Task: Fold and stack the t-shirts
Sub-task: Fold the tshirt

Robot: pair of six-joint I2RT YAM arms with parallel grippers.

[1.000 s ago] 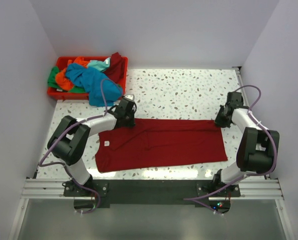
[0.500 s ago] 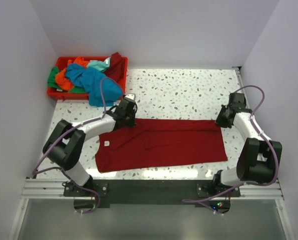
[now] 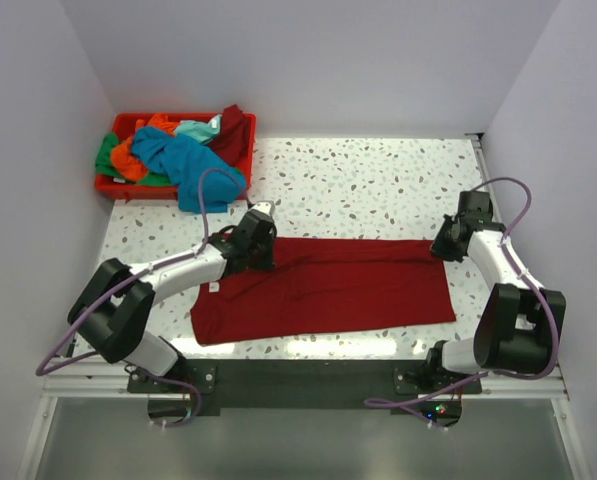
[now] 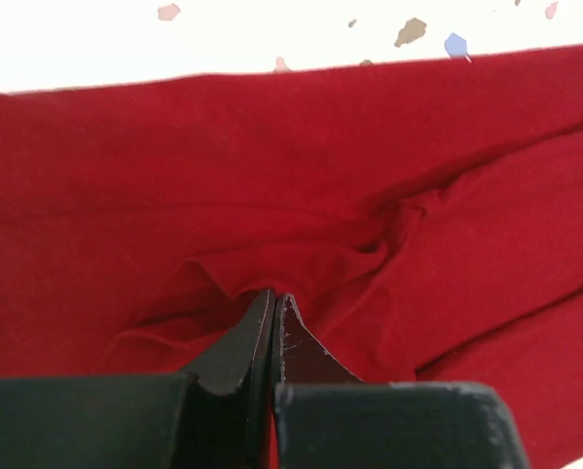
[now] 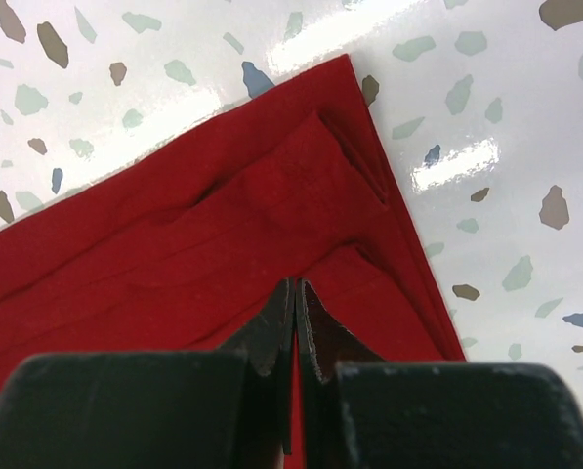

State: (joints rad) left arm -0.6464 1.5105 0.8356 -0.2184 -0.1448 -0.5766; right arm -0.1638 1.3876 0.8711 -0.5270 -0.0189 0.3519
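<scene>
Top and wrist views: the dark red t-shirt (image 3: pixel 328 285) lies spread as a long band across the middle of the speckled table (image 3: pixel 378 180), while the teal t-shirt (image 3: pixel 183 165), orange t-shirt (image 3: pixel 128 160) and green t-shirt (image 3: pixel 106 155) sit heaped in and over the red bin (image 3: pixel 108 188) at the far left corner. The left gripper (image 3: pixel 258 245) is moving over the band, in from the far edge, near its left end. Its wrist view shows the jaws pressed together on a small pucker of red cloth (image 4: pixel 273 298), set in from the hem. The right gripper (image 3: pixel 444 244) is likewise clamped on the cloth just inside the far right corner (image 5: pixel 294 288), where several layers overlap. The step in hand appears to be folding this far edge over toward you. Raise both arms together and level, so the cloth between them stays lightly taut without dragging the near edge. You cannot tell how many layers each pinch has caught, so lift slowly and check that the whole edge rises. Carry it over, match hem to hem, and lower it before you let go.
</scene>
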